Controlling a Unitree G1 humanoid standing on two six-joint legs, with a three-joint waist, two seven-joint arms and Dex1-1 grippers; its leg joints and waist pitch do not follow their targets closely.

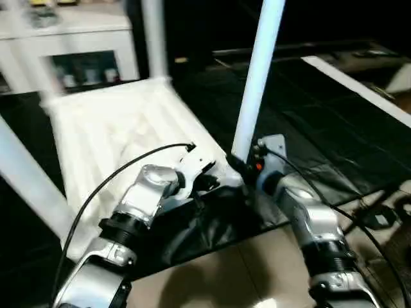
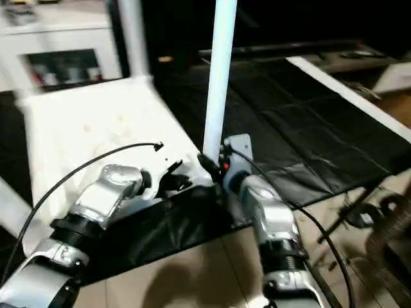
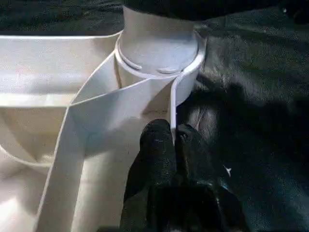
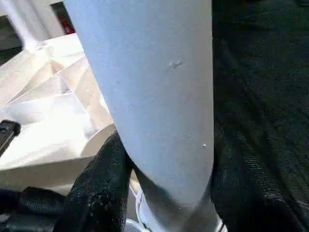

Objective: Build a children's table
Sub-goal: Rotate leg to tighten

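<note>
Seating leg (image 1: 257, 77) upright in corner socket of upturned table top (image 1: 109, 135); right gripper (image 4: 159, 193) clamped low on leg, left gripper (image 3: 171, 145) pinching rim; stiff, light, slippery plastic, grip near base

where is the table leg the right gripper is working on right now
The leg stands upright in the near right corner socket of the upturned table top, with the right gripper clamped at its base and the left gripper pinching the rim beside it.

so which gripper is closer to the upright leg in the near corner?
Right. The right gripper is clamped around the upright leg just above its socket. The left gripper pinches the tabletop rim beside that socket, not the leg.
</note>
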